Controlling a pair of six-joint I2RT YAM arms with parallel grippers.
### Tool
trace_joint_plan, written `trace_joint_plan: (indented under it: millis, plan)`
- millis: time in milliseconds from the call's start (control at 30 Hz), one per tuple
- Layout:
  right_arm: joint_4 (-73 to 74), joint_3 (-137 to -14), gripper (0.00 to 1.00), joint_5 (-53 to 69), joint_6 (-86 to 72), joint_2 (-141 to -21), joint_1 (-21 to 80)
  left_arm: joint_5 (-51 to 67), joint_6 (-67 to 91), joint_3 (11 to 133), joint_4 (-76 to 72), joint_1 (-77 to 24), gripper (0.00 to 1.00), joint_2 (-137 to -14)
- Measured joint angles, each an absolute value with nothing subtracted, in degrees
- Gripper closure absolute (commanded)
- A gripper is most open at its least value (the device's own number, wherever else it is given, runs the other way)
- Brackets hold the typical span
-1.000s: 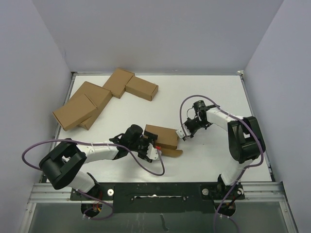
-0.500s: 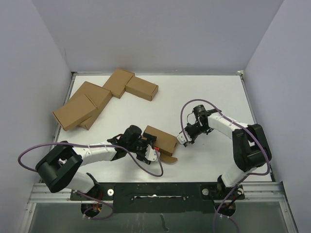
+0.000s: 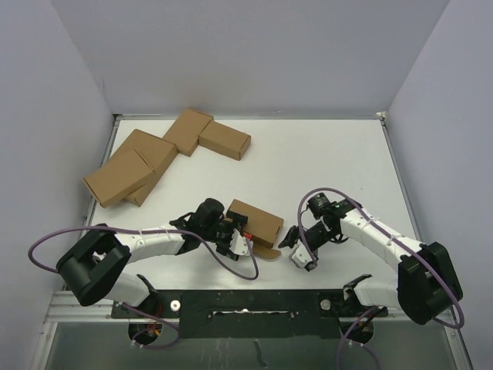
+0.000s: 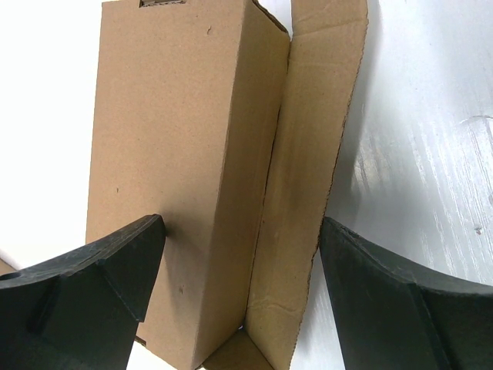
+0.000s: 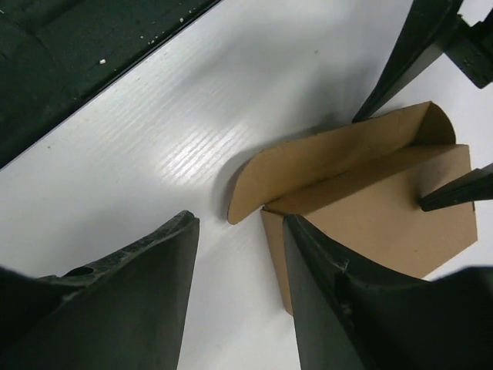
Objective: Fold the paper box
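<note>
**Top view.** The paper box (image 3: 258,220) was found lying on the desk (image 3: 331,154) near the front edge, between the two arms. It was well apart from the four cartons (image 3: 158,158) clustered at the far left. The left pincer (image 3: 239,237) was held at the box's near left corner, as it had been a second before. The right pincer (image 3: 299,254) was what had changed. A second earlier it had been pressed together against the box's right end. Now it had been swung toward the front edge, parted, and set near the box's near right corner, apart from it. The box had been nudged slightly leftward.

**Left wrist view.** The left pincer was seen spread wide, with the box and its long loose flap (image 4: 308,154) lying between the fingers. No squeeze on the cardboard could be made out.

**Right wrist view.** The right pincer (image 5: 239,223) was seen parted, nothing pinched, with bare desk between its fingers. Ahead, the rounded flap stood at a slant, raised off the desk, folded out from the box body. One left finger (image 5: 454,196) was rested on the box's top face.

**Judgement.** The push on the end was taken as finished. The flap was taken as the next part to be lifted and tucked. The box was not yet closed.
</note>
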State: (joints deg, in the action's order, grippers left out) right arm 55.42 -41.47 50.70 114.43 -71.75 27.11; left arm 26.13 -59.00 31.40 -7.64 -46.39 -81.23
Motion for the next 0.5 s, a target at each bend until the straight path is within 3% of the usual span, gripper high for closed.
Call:
trace_joint_plan:
  millis: [500]
  plan:
    - [37.4,-33.5,0.65,43.0,111.9,-71.8,38.5,26.2,-59.0,31.4,-7.6,-46.4,0.21,-81.2]
